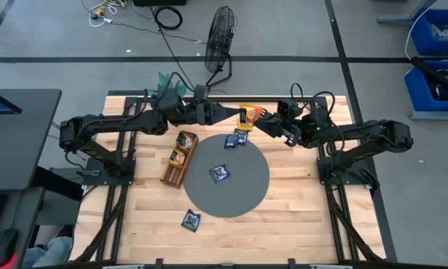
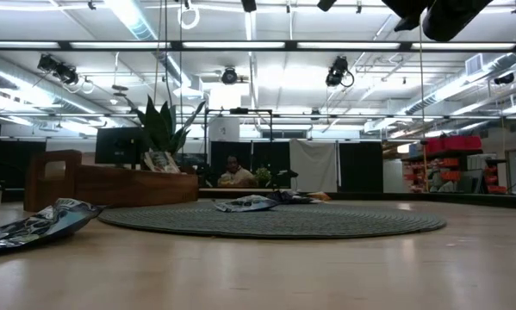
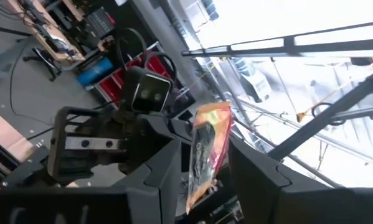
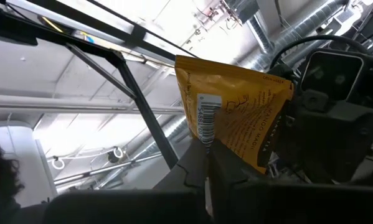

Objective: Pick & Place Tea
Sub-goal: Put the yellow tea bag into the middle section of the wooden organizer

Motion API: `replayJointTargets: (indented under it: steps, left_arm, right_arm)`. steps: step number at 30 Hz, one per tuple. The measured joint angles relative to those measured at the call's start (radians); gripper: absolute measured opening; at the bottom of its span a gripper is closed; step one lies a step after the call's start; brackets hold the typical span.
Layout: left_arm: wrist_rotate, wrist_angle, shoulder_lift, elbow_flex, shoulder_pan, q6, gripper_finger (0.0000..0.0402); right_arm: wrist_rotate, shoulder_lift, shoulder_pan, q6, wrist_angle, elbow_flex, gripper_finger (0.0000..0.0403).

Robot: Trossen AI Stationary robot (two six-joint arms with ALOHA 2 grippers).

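high view: a yellow-orange tea sachet (image 1: 247, 116) is held in the air just past the far edge of the round grey mat (image 1: 246, 198), between the two arms. the left gripper (image 1: 235, 114) is still part open around one edge of it, and the right gripper (image 1: 262, 119) is pinched fully shut on the other edge, as is seen in the right wrist view, where its fingertips (image 4: 202, 163) are closed on the sachet's barcode edge. a dark sachet (image 1: 220, 173) is seen lying near the mat's centre, two more (image 1: 237, 139) at the mat's far edge, and another (image 1: 191, 220) off the mat on the near left side. a wooden tray (image 1: 179, 158) is seen beside the mat's left edge.
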Motion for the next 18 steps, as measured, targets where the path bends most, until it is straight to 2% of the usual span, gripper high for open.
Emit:
replayJointTargets:
  steps: [18]
  left_arm:
    - [0.016,-0.001,0.021,0.001,-0.022,-0.004,0.0136]
  right_arm:
    - [0.018,0.000,0.000,0.000,-0.056,0.000,0.0000]
